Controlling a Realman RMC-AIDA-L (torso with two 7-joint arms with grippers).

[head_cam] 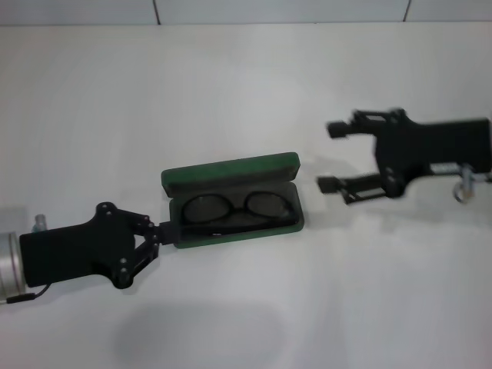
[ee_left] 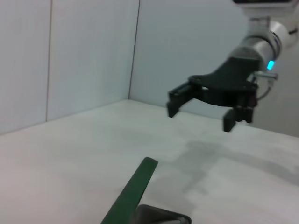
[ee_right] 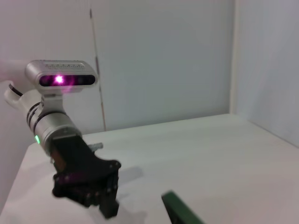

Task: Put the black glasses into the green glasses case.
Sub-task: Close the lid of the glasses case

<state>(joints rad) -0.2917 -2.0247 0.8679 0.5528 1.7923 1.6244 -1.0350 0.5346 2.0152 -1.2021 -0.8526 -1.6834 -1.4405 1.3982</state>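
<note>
Black thin-framed glasses (head_cam: 234, 209) with rounded clear lenses: lying inside the dark green oblong hard-shell case (head_cam: 231, 171), lid raised, on the white table (head_cam: 231, 77). Left gripper (head_cam: 164, 230): at the case's left end, fingers drawn narrow together, tips touching the case edge; whether they pinch it cannot be told. Right gripper (head_cam: 332, 157): just beside the case's right end, apart from it, above the table, fingers spread wide, holding nothing.
</note>
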